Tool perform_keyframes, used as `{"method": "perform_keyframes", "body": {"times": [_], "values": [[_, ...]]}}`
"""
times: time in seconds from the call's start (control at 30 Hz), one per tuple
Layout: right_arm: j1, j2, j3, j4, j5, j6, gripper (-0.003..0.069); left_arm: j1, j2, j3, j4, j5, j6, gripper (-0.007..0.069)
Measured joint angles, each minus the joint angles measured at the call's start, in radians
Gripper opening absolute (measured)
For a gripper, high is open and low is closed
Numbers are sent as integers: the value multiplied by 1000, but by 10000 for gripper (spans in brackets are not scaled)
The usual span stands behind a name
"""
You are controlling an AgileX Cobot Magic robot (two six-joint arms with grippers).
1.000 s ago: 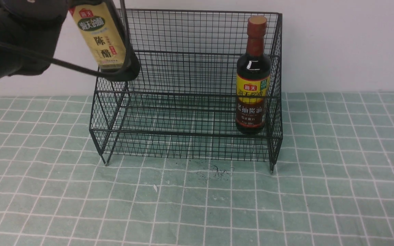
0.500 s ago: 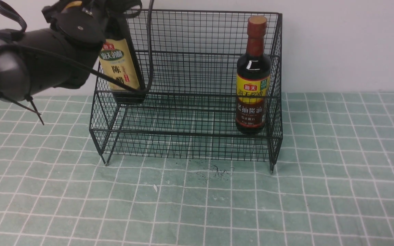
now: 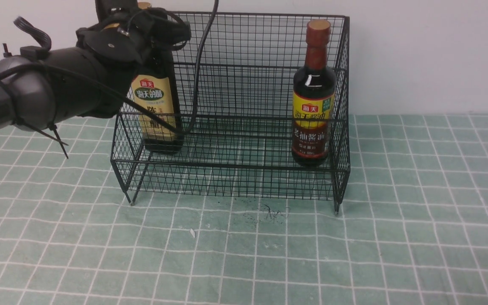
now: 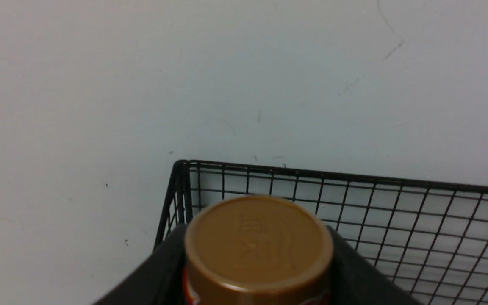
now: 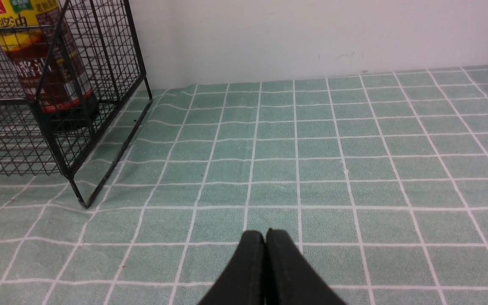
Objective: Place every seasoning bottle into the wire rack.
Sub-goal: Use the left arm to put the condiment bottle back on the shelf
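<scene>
My left gripper is shut on the neck of the broad-shouldered seasoning bottle, which has a beige label and a gold cap. The bottle stands upright inside the left end of the black wire rack, low over the front tier. Whether its base touches the mesh I cannot tell. Black fingers flank the cap in the left wrist view. The long-necked seasoning bottle with a red-brown cap stands at the rack's right end. My right gripper is shut on nothing, low over the cloth to the right of the rack.
A green checked cloth covers the table and a white wall rises right behind the rack. The left arm's cables hang down in front of the rack's left part. A small dark smudge marks the cloth before the rack.
The left arm has carried the gold-capped bottle from above the rack's top left corner down into the rack's left end, turning it upright. The right gripper and the long-necked bottle have not moved.
</scene>
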Motion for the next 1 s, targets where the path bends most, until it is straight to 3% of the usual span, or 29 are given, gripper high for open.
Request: {"method": "perform_keyframes", "body": {"times": [0.03, 0.43, 0.63, 0.73, 1.0], "values": [[0, 0, 0, 0, 0, 0, -15, 0, 0, 0, -34, 4, 60, 314], [0, 0, 0, 0, 0, 0, -15, -2, -14, -11, -218, -17, 294, 344], [0, 0, 0, 0, 0, 0, -15, -2, -30, -11, -238, 5, 318, 341], [0, 0, 0, 0, 0, 0, -15, -2, -42, -14, -238, 77, 328, 279], [0, 0, 0, 0, 0, 0, -15, -2, -46, -17, -225, 185, 397, 279]]}}
